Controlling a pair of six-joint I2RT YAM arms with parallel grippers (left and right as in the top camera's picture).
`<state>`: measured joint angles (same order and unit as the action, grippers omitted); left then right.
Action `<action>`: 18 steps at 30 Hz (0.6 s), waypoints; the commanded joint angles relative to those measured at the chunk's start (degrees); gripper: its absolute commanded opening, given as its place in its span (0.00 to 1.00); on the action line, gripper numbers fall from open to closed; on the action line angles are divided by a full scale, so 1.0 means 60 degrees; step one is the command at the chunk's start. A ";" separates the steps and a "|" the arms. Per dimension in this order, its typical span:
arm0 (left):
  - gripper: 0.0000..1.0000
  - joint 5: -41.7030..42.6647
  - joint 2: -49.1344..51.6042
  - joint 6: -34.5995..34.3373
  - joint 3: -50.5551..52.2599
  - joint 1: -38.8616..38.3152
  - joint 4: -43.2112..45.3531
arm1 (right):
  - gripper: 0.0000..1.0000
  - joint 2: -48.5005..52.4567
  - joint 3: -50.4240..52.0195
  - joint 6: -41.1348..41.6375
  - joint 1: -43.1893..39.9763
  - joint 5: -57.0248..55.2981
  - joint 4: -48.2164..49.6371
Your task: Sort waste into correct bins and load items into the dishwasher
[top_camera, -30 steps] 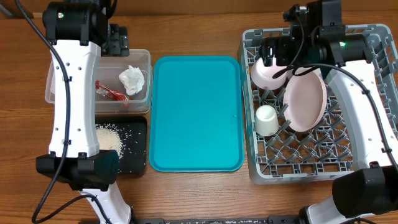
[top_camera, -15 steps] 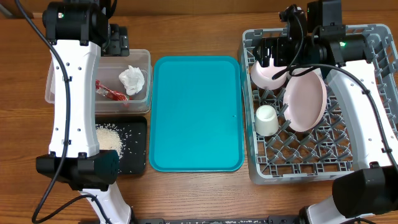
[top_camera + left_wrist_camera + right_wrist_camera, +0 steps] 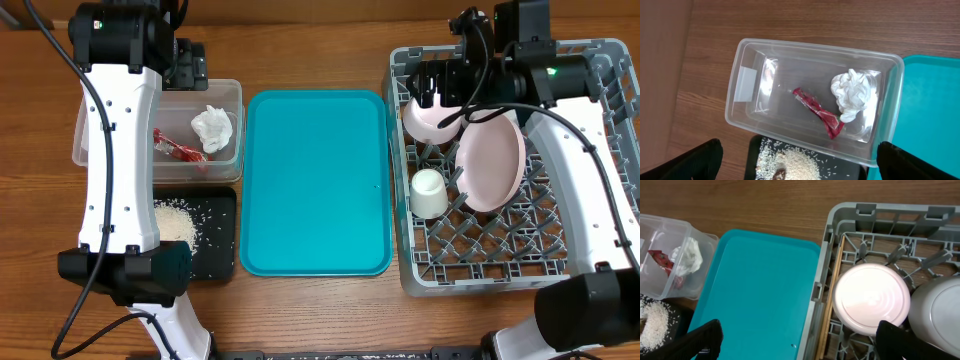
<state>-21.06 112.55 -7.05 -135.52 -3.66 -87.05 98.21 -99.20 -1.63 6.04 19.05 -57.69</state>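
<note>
The clear tub [image 3: 228, 92] holds the white napkin [image 3: 212, 127] and the red wrapper [image 3: 178, 150]. Rice with brown scraps [image 3: 175, 220] lies in the black tray [image 3: 218, 250]. The grey rack [image 3: 500, 262] holds the pink plate [image 3: 492, 165] on edge, the cream cup [image 3: 429, 193] and an upturned bowl [image 3: 428, 118]. A second whitish bowl [image 3: 940, 310] sits beside the first [image 3: 871, 300]. My left gripper [image 3: 187, 62] is open and empty above the tub [image 3: 745, 75]. My right gripper [image 3: 440, 85] is open and empty above the rack's back left corner.
The flat teal tray [image 3: 315, 180] lies bare between the bins and the rack. In the right wrist view the rack's left wall [image 3: 816, 292] runs along the teal tray [image 3: 755, 290]. Both arm bases stand at the table's front edge.
My right gripper has shifted slightly away from the upturned bowl. The left arm and all the objects have not moved.
</note>
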 commanded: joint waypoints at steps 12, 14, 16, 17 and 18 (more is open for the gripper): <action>1.00 0.0004 -0.0142 0.0106 -0.0204 -0.0018 0.0022 | 1.00 -0.4543 -0.0022 -0.0022 0.0000 -0.0244 0.0058; 1.00 0.0004 -0.0142 0.0106 -0.0204 -0.0018 0.0022 | 1.00 -0.5158 -0.0022 -0.0025 0.0000 -0.0375 0.0004; 1.00 0.0004 -0.0142 0.0106 -0.0204 -0.0018 0.0022 | 1.00 -0.5774 -0.0022 -0.0022 0.0000 -0.0645 -0.0193; 1.00 0.0004 -0.0142 0.0106 -0.0204 -0.0018 0.0022 | 1.00 -0.6127 -0.0022 -0.0025 0.0000 -0.0798 -0.0375; 1.00 0.0004 -0.0142 0.0106 -0.0204 -0.0018 0.0022 | 1.00 -0.6353 -0.0022 -0.0022 0.0000 -0.0907 -0.0514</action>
<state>-21.06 112.55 -7.05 -135.52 -3.66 -87.05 64.38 -99.04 -1.74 6.04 16.93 -59.20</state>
